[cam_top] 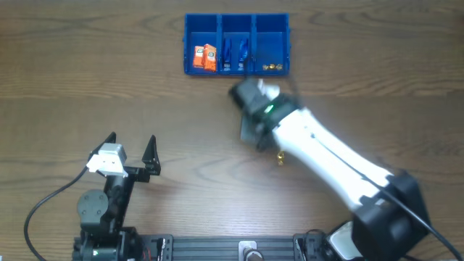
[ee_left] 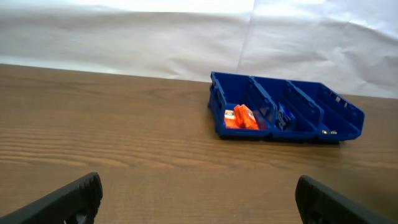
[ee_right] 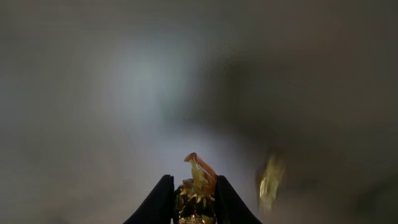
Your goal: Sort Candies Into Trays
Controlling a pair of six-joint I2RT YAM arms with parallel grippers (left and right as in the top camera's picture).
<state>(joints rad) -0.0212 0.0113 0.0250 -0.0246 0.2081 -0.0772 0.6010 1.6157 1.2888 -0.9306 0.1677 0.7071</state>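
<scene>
1. Wood-grain tabletop [cam_top: 87,87] runs under both arms, and a white backdrop [ee_left: 124,37] hangs behind its far edge.
2. Ahead and to the right of the left end effector [cam_top: 132,141], well apart from it, sits the blue tray [ee_left: 214,99] with three compartments side by side.
3. Seen from the left end effector, the nearest compartment holds orange candies [ee_left: 241,117], the middle one holds blue candies [cam_top: 235,54], and the farthest holds small gold candies [cam_top: 272,67].
4. The left end effector hovers over bare tabletop with its fingers [ee_left: 62,199] spread wide apart and nothing between them.
5. The right end effector [ee_right: 194,183] has its fingers pressed together on a gold-wrapped candy [ee_right: 196,186], whose twisted wrapper end sticks out past the fingertips.
6. From above, the right arm [cam_top: 326,156] reaches toward the tray, and its wrist sits just short of the gold compartment.
7. A loose gold candy [cam_top: 280,157] lies on the tabletop just beside the right arm, behind the right end effector on the side away from the tray.
</scene>
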